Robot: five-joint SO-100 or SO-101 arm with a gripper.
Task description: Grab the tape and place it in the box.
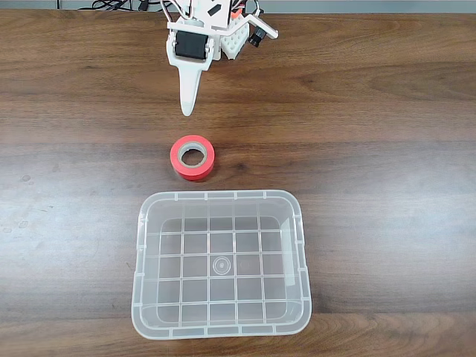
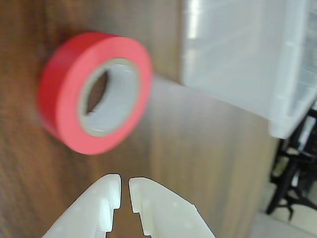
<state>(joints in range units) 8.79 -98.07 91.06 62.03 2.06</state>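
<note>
Nothing is yet done: the tape (image 1: 193, 158) lies ungrasped on the tabletop (image 1: 372, 149) at frame centre, between the nearly closed, empty claw (image 2: 124, 187) and the empty box (image 1: 221, 327).

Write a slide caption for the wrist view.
White gripper, jaws nearly closed and empty, points at the red-orange tape lying on the wooden table beside the clear box.
</note>
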